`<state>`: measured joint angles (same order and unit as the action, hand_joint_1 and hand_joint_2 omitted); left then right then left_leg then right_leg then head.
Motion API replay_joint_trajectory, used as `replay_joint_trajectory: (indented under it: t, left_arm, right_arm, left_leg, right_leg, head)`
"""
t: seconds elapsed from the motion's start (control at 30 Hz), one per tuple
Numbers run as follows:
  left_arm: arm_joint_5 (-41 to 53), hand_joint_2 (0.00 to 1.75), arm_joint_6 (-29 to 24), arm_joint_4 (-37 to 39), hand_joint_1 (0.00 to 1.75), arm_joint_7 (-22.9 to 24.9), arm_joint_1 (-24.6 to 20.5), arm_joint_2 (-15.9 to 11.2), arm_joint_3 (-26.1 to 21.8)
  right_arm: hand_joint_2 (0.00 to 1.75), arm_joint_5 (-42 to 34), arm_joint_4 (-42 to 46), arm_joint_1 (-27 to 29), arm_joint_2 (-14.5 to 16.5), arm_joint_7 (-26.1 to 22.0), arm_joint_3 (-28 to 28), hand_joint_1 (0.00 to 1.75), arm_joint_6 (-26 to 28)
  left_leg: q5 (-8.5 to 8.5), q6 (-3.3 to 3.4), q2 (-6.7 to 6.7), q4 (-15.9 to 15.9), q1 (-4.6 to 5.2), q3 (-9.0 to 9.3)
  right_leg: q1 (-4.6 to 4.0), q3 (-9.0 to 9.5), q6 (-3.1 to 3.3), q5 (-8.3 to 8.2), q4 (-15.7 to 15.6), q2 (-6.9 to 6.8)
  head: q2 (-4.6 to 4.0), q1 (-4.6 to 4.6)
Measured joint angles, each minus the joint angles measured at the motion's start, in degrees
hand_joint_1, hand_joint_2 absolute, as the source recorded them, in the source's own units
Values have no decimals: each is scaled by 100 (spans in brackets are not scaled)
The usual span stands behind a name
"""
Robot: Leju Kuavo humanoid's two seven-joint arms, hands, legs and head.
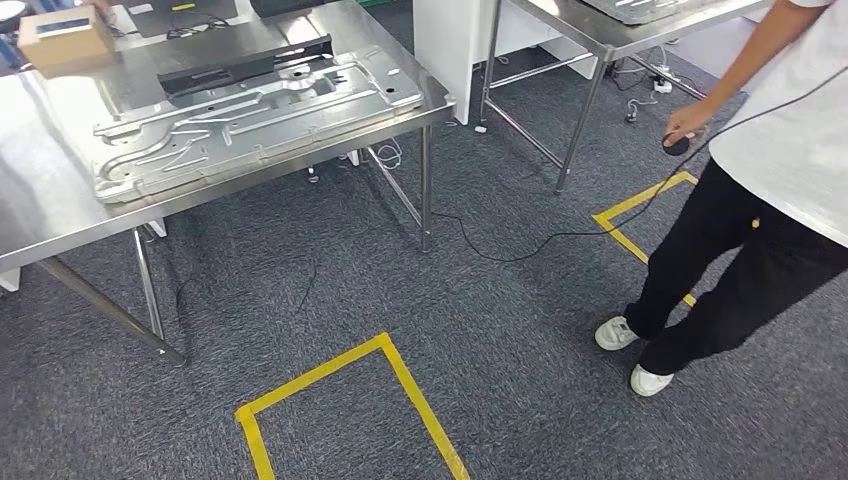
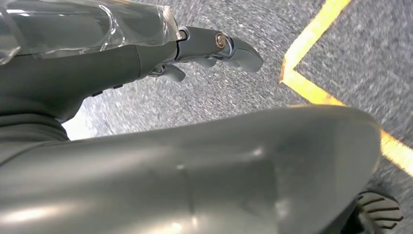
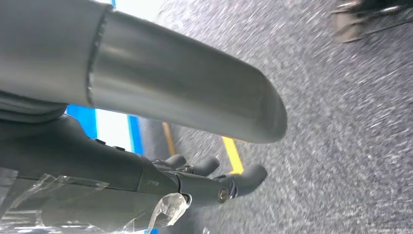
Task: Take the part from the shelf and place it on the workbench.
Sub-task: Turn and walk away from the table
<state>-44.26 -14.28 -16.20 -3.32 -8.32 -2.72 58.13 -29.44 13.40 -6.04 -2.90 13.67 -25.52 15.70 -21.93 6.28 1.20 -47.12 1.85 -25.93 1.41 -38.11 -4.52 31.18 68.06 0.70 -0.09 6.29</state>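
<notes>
Both arms are being hung over the carpet; the left hand (image 2: 214, 51) and right hand (image 3: 214, 180) are being held loosely apart, grasping nothing.

**Bench to the left, person to the right**

A stamped part (image 1: 250, 125) lies flat on the bench (image 1: 40, 200) at the left. Behind it on the bench sit a long bracket (image 1: 245, 65) and, in the far corner, a box (image 1: 65, 40). A second table (image 1: 620, 35) stands further back to the right. A person (image 1: 760, 190) stands on the floor at the right, beside a taped corner (image 1: 640, 215); a taped outline (image 1: 345, 400) lies nearer.
</notes>
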Motion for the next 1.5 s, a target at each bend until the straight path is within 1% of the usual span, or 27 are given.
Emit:
replay_joint_trajectory:
  t: [0.03, 0.07, 0.13, 0.2, 0.27, 0.33, 0.4, 0.47, 0.53, 0.6, 0.67, 0.73, 0.77, 0.8, 0.87, 0.93, 0.97, 1.03, 1.1, 1.17, 1.2, 1.23, 1.3, 1.33, 1.4, 1.47, 1.5]
  left_arm:
    - [-29, 0, -32, 0, 0, -10, -8, -4, 1]
    - [-71, 0, -73, 0, 0, -27, -22, -8, 0]
    - [-160, 0, -150, 0, 0, -75, -51, -16, -6]
    - [-219, 0, -198, 0, 0, -110, -62, -36, -14]
    - [-239, 0, -214, 0, 0, -109, -65, -60, -17]
    - [-233, 0, -212, 0, 0, -62, -67, -85, -16]
    - [-224, 0, -204, 0, 0, -1, -40, -102, -15]
    - [-215, 0, -190, 0, 0, 60, 14, -112, -14]
    - [-203, 0, -170, 0, 0, 114, 53, -124, -13]
    - [-197, 0, -155, 0, 0, 114, 45, -132, -11]
    - [-197, 0, -142, 0, 0, 78, 3, -142, -10]
    - [-198, 0, -138, 0, 0, 6, -50, -154, -10]
    - [-199, 0, -142, 0, 0, -34, -83, -157, -10]
    - [-198, 0, -147, 0, 0, -70, -124, -159, -10]
    - [-186, 0, -157, 0, 0, -87, -209, -163, -10]
    - [-180, 0, -170, 0, 0, -40, -241, -173, -10]
    - [-183, 0, -175, 0, 0, -9, -229, -178, -10]
    - [-190, 0, -174, 0, 0, 43, -201, -181, -10]
    - [-196, 0, -166, 0, 0, 82, -188, -181, -10]
    - [-198, 0, -162, 0, 0, 102, -167, -185, -10]
    - [-199, 0, -161, 0, 0, 108, -150, -191, -10]
    - [-200, 0, -160, 0, 0, 113, -135, -198, -10]
    - [-202, 0, -149, 0, 0, 116, -127, -204, -10]
    - [-203, 0, -141, 0, 0, 110, -133, -202, -10]
    - [-202, 0, -130, 0, 0, 97, -144, -196, -9]
    - [-200, 0, -129, 0, 0, 89, -139, -194, -8]
    - [-198, 0, -129, 0, 0, 85, -136, -194, -8]
  right_arm:
    - [0, 13, 0, 0, 7, 15, -17, 0, 1]
    - [0, 36, 0, 1, 13, 35, -36, 0, 11]
    - [0, 111, 0, -4, 19, 67, -72, 0, 50]
    - [0, 179, 0, -9, 21, 76, -120, 0, 94]
    - [0, 193, -1, 8, 27, 77, -172, 0, 108]
    - [0, 172, -2, 25, 46, 80, -205, 0, 79]
    - [0, 142, -2, 10, 61, 84, -229, 0, 38]
    - [0, 119, -2, -4, 62, 73, -253, 0, -4]
    - [0, 109, -2, 6, 63, 33, -282, 0, -71]
    - [0, 74, -2, 19, 66, -14, -314, 0, -162]
    - [0, 16, -2, 15, 81, -40, -337, 0, -250]
    - [0, -25, -2, 8, 98, -36, -353, 0, -299]
    - [0, -36, -2, 12, 102, -29, -365, 0, -306]
    - [0, -40, -3, 20, 103, -22, -376, 0, -297]
    - [0, -40, -5, 26, 106, -21, -393, 0, -255]
    - [0, -45, -7, 9, 113, -18, -414, 0, -217]
    - [0, -49, -7, 3, 116, -10, -430, 0, -204]
    - [0, -68, -7, 4, 117, 7, -462, 0, -172]
    - [0, -98, -7, 11, 114, 20, -478, 0, -140]
    - [0, -129, -7, 8, 118, 30, -483, 0, -119]
    - [0, -144, -7, 5, 122, 35, -485, 0, -113]
    - [0, -159, -7, 7, 128, 37, -486, 0, -105]
    - [0, -198, -7, 19, 132, 45, -486, 0, -90]
    - [0, -215, -7, 23, 131, 52, -486, 0, -84]
    - [0, -239, -7, 9, 125, 72, -486, 0, -76]
    - [0, -261, -8, -4, 119, 92, -486, 0, -72]
    - [0, -271, -8, -4, 118, 96, -486, 0, -70]
  left_leg:
    - [2, 2, 83, -5, 16, -12]
    - [4, 3, 161, -11, 30, -19]
    - [-6, -9, 299, -42, 69, -24]
    - [-20, -42, 428, -84, 111, -41]
    - [-30, -79, 559, -111, 127, -58]
    - [-163, -157, 448, -277, 99, -128]
    - [-571, -279, 134, -927, 10, -403]
    - [-1010, -378, -27, -1842, -97, -777]
    - [-1062, -443, -54, -2141, -179, -869]
    - [-701, -477, -140, -1461, -231, -504]
    - [-332, -462, -425, -550, -247, -50]
    - [-219, -418, -582, -176, -214, 103]
    - [-209, -391, -537, -141, -189, 100]
    - [-182, -353, -477, -114, -188, 99]
    - [-122, -264, -343, -47, -197, 118]
    - [-95, -207, -169, -20, -184, 124]
    - [-95, -195, -77, -21, -168, 118]
    - [-98, -192, 99, -24, -141, 112]
    - [-111, -210, 237, -35, -141, 117]
    - [-155, -268, 347, -81, -115, 106]
    - [-173, -298, 391, -107, -96, 95]
    - [-186, -323, 431, -129, -77, 81]
    - [-211, -354, 496, -166, -94, 67]
    - [-278, -371, 447, -244, -116, 40]
    - [-609, -408, 217, -791, -163, -188]
    - [-1030, -417, 16, -1760, -180, -641]
    - [-1136, -410, -19, -2132, -181, -835]
  right_leg:
    - [-2, 68, -3, -63, -59, -19]
    - [-8, 277, 6, -217, -373, -54]
    - [-48, 876, 63, -549, -1336, -298]
    - [-86, 1191, 152, -701, -1883, -472]
    - [-81, 1177, 227, -743, -1931, -376]
    - [-43, 1141, 284, -791, -1947, -246]
    - [-4, 1091, 330, -845, -1956, -126]
    - [14, 1027, 332, -889, -1952, 15]
    - [44, 976, 294, -930, -1947, 172]
    - [83, 948, 240, -967, -1945, 320]
    - [111, 906, 172, -1003, -1937, 450]
    - [138, 829, 78, -1056, -1936, 573]
    - [155, 797, 25, -1089, -1953, 638]
    - [179, 772, -15, -1107, -1962, 653]
    - [166, 623, -44, -937, -1694, 414]
    - [124, 238, -38, -504, -867, 96]
    - [117, 27, -41, -309, -408, 43]
    - [112, -136, -49, -215, 4, 7]
    - [110, 203, -50, -508, -548, -88]
    - [101, 697, -41, -811, -1406, -337]
    - [98, 817, -15, -882, -1656, -409]
    - [91, 853, 16, -901, -1764, -423]
    - [86, 793, 90, -909, -1763, -274]
    - [81, 783, 116, -912, -1759, -212]
    - [74, 778, 168, -928, -1766, -92]
    - [54, 771, 211, -940, -1768, 45]
    - [43, 768, 227, -945, -1768, 127]
  head:
    - [0, -1]
    - [0, 1]
    - [0, 2]
    - [0, 6]
    - [0, 8]
    - [0, 7]
    - [0, 8]
    - [0, 9]
    - [0, 10]
    - [0, 13]
    - [0, 20]
    - [0, 26]
    - [0, 28]
    - [0, 28]
    - [0, 25]
    - [0, 22]
    - [0, 22]
    - [0, 25]
    - [0, 26]
    - [0, 31]
    - [0, 38]
    - [0, 48]
    - [0, 63]
    - [0, 66]
    - [0, 66]
    - [0, 65]
    - [0, 65]
